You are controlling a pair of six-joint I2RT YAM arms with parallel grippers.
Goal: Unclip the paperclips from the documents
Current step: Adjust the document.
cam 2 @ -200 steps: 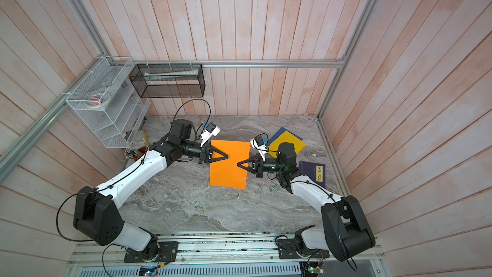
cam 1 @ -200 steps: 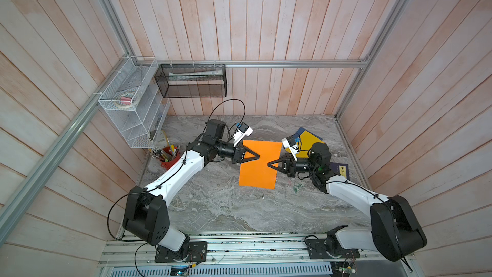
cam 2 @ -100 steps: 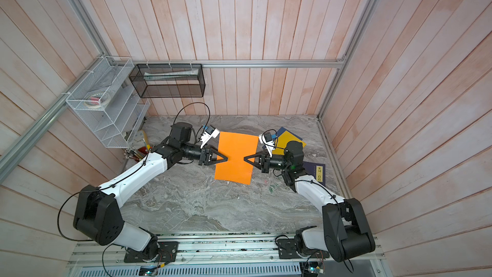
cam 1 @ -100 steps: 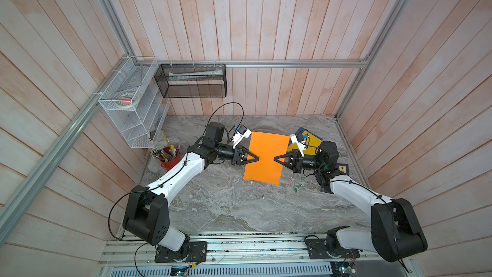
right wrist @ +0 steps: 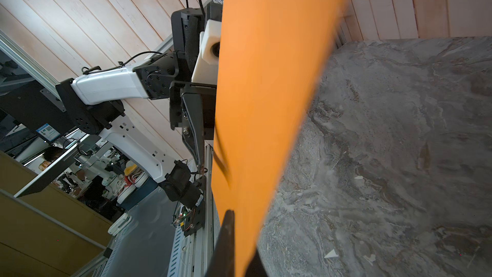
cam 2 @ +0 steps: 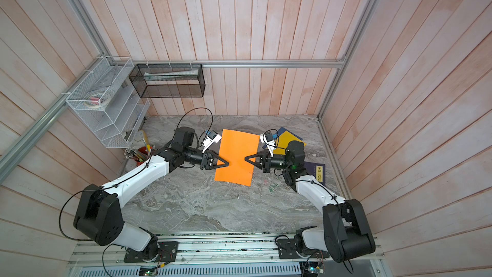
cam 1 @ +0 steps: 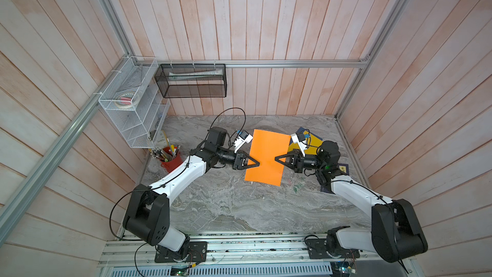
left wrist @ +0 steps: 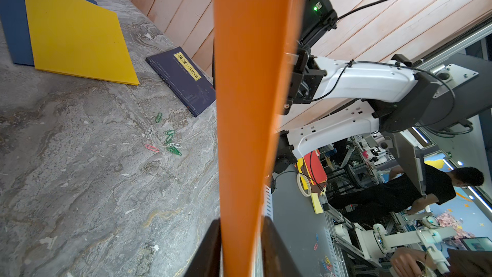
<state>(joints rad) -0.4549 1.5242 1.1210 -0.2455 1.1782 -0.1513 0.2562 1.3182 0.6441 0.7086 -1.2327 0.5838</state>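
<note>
Orange sheet (cam 1: 267, 146) hangs over the marble table (cam 1: 213, 203), pinched on one side edge by right gripper (cam 1: 276, 158), with left gripper part open around the opposite edge. It looks thin, light and floppy, so edge grips seem right. Loose paperclips (left wrist: 170, 142) lie on the table.

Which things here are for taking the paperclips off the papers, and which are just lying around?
For the job: orange sheet, pinched by right tool; yellow sheet; dark blue sheet; loose paperclips.

Just lying about: navy book, red pen cup, white wire rack, black mesh basket.
</note>
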